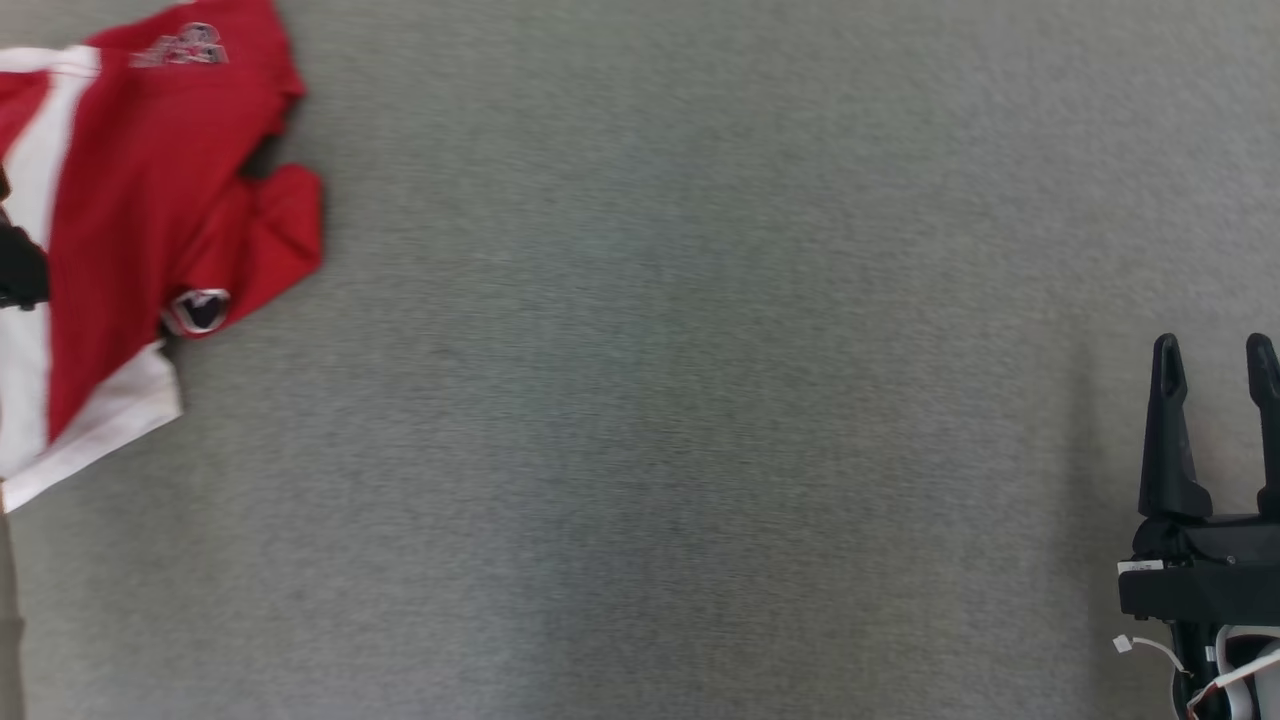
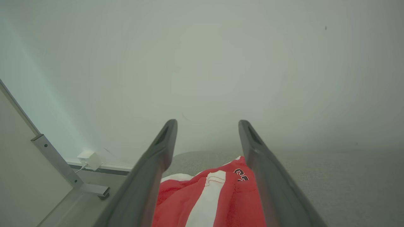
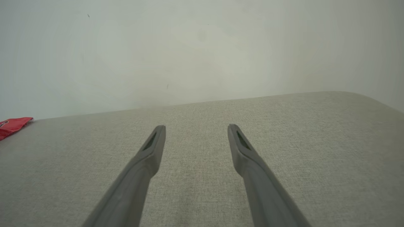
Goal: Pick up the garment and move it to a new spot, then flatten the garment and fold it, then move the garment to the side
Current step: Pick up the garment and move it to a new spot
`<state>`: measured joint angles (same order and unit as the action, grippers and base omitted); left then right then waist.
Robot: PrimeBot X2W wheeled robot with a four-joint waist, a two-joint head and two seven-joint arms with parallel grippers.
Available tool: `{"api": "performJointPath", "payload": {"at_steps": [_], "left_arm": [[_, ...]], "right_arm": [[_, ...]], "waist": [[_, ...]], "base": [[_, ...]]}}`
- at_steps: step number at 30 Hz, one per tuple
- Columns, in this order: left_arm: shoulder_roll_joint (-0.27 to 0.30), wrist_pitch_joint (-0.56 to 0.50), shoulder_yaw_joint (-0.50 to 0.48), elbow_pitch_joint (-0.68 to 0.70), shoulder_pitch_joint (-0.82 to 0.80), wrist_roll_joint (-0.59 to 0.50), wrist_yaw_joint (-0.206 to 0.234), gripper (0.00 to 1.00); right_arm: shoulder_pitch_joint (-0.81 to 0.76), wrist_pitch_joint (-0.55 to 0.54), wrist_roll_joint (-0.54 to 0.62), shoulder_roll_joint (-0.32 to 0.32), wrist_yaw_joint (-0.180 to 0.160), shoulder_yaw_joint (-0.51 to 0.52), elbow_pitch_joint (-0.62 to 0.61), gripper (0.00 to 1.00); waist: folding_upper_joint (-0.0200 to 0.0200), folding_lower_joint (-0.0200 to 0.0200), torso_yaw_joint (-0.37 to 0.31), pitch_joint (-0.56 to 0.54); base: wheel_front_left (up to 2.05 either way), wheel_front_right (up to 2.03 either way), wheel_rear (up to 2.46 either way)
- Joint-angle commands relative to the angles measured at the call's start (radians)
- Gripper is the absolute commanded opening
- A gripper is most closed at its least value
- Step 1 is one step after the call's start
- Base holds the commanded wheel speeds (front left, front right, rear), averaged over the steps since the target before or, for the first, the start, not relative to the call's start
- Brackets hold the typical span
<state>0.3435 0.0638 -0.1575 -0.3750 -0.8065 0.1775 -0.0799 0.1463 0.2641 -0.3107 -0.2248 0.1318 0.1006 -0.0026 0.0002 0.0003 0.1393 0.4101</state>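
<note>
red-and-white crumpled jersey (image 1: 150,200) lies at the left edge of the grey woven tabletop (image 1: 640,400) beneath your left gripper (image 2: 206,126), released and empty like the right gripper (image 1: 1213,350), so you'd best pinch a thick fold.

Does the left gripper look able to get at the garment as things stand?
Probably yes: the left gripper is open, and the garment lies close below it with nothing in the way.
</note>
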Motion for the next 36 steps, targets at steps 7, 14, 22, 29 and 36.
{"api": "performJointPath", "payload": {"at_steps": [7, 14, 22, 29, 36], "left_arm": [[0.085, -0.151, -0.033, -0.159, 0.000, 0.039, -0.017, 1.00], [0.122, -0.248, -0.032, -0.248, 0.030, 0.071, -0.028, 1.00], [0.101, -0.311, -0.007, -0.338, 0.055, 0.114, -0.042, 1.00], [0.111, -0.230, 0.041, -0.325, 0.035, 0.095, -0.041, 0.00], [0.148, -0.106, 0.063, -0.212, -0.023, 0.051, -0.024, 0.00]], "right_arm": [[0.005, 0.001, -0.004, 0.009, -0.002, 0.008, -0.002, 1.00], [0.003, 0.001, 0.001, 0.015, -0.002, 0.006, -0.003, 1.00], [0.008, 0.001, -0.001, 0.018, -0.002, -0.009, 0.003, 1.00], [0.002, 0.001, -0.005, 0.025, -0.002, -0.019, 0.014, 1.00], [-0.014, 0.001, -0.007, 0.054, -0.002, -0.029, 0.034, 1.00]], "waist": [[-0.0002, -0.0003, -0.092, 0.050], [-0.0002, -0.0003, -0.095, 0.039], [-0.0002, -0.0003, -0.094, 0.032], [-0.0002, -0.0003, -0.087, -0.001], [-0.0002, -0.0003, -0.079, -0.070]], "base": [[0.00, 0.00, 0.00], [0.00, 0.00, 0.00], [0.00, 0.00, 0.00], [0.00, 0.00, 0.00], [0.00, 0.00, 0.00]]}}
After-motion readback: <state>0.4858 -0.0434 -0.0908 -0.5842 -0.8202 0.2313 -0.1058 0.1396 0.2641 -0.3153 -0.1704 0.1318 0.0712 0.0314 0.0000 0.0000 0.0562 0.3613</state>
